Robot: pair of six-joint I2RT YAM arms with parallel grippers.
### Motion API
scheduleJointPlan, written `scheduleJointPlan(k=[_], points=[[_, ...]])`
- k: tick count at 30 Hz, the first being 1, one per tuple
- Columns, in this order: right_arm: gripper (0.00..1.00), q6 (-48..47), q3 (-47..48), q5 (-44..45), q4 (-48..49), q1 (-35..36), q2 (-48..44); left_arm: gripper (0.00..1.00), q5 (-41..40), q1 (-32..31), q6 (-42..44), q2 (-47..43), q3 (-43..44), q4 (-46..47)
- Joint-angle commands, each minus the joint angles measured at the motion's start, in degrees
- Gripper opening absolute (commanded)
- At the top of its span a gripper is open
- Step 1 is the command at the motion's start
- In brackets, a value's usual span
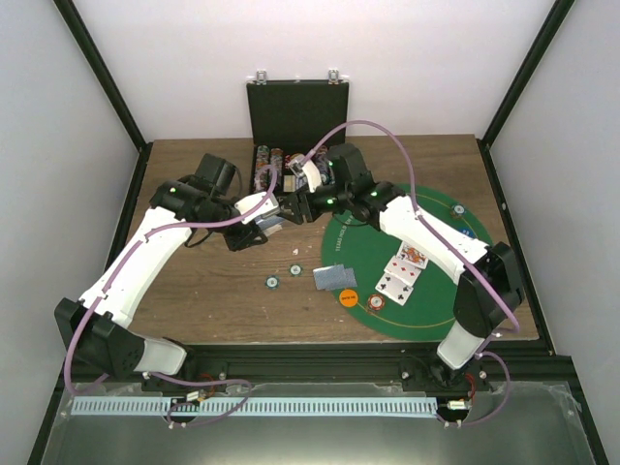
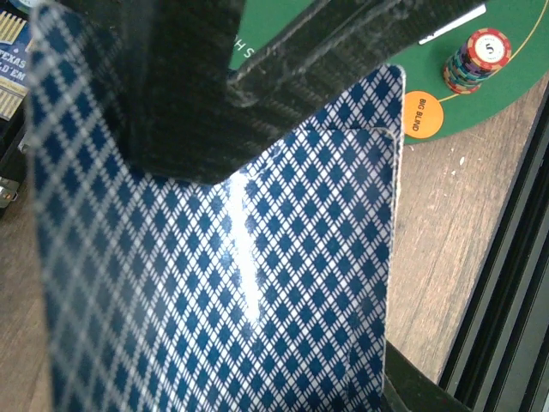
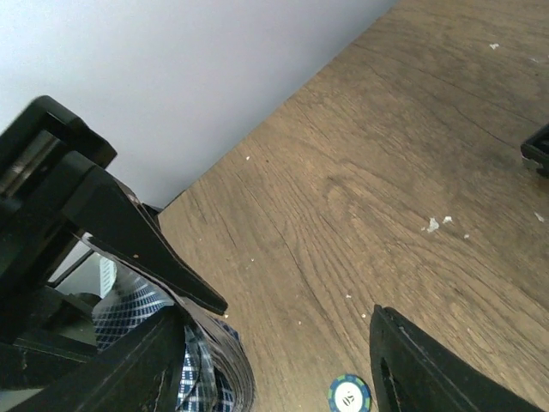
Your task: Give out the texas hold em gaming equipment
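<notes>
Teal chip [image 3: 348, 396] on wood table [image 3: 386, 197]; cards [image 3: 129, 311] at left.

teal chips [image 1: 272, 282]: 2; orange disc [image 1: 347, 298]: 1; chip stacks [image 1: 378, 304]: several; green mat [image 1: 426, 312]: 1

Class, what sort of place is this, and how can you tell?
Probably a robot test cell: white walls and black posts enclose a wooden table with two robot arms, a green mat, cards and chips.
</notes>
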Motion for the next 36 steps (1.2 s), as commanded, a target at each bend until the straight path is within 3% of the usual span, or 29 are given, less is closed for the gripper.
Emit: scheduleJointPlan(k=[1,3,8,15,20,23,27,36], points=[[0.59,-2.1,3.4,5.7,-4.4,-0.3,-0.3,0.35,1.7,-0.1,0.0,-1.0,0.7,0.0],[0.61,-3.0,4.2,4.1,-5.2,-0.3,0.0,0.35,1.7,-0.1,0.0,-0.9,0.7,0.0],[0.77,-2.5,2.7,-12.1,3.0,-0.1,0.3,0.35,1.9,-0.1,-0.1,-0.8,1.0,-0.2],[0.78,-2.7,8.6,-11.1,-0.5,-0.1,8.0,0.35,2.0,-0.1,0.0,-0.9,1.4,-0.5],[0.82,-3.7,6.4,-7.5,-0.9,-0.2,6.6,0.35,1.8,-0.1,0.0,-0.9,1.3,-0.5],[0.79,-3.9,5.2,-2.1,-2.1,-0.2,4.7,0.35,1.8,-0.1,0.1,-0.9,1.1,-0.3],[0.65,-3.7,3.9,3.4,-4.0,-0.9,2.8,0.35,1.2,-0.1,0.2,-1.1,0.5,0.0],[0.61,-5.0,5.7,6.9,-8.6,-1.0,1.8,0.35,1.2,-0.1,0.1,-1.2,0.6,0.1]])
